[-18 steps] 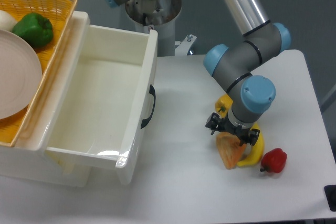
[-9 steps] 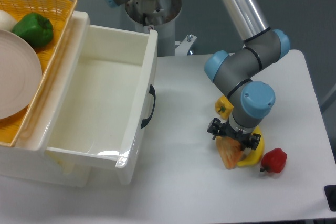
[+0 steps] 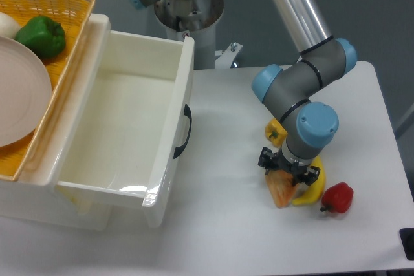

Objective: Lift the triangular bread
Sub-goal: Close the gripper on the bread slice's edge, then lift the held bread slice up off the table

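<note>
**Gripper low over the bread wedge, grasp not confirmed**

Gripper [image 3: 288,174] sits right down on the upper end of the triangular bread [image 3: 283,192]. The wrist housing blocks the view from above, so only the black finger mounts show on either side. Cannot tell whether the fingers are spread around the wedge or already pressed onto it. The mounts straddle the wide end of the wedge, which reads as a grasp across its width; that is a judgement, not seen.

Bread lies flat on the white table [image 3: 233,224], pointed tip toward the near edge, orange-tan with faint streaks. Its right side is touching or just beside the banana [image 3: 313,189], which curves along it. A top-down approach makes sense here: there is little side room on the banana's flank, so one finger has to come down in or near that seam.

Small yellow pepper [image 3: 275,130] is just behind the gripper, partly hidden by the arm [image 3: 297,85]. Red pepper [image 3: 337,198] sits just right of the banana's lower end, near the table's front right corner. The four items are clustered, so a nudge to the banana is the likely slip.

Further left, well apart from the cluster: a white open drawer or bin [image 3: 123,127] with a dark handle [image 3: 184,132] on its right wall. Beyond it, a woven yellow basket [image 3: 45,4] holding a green pepper [image 3: 42,35] and a pale plate [image 3: 19,95].

Step in hand, as judged: closing on or about to lift the bread. Lift not yet visible; bread rests on the table.
</note>
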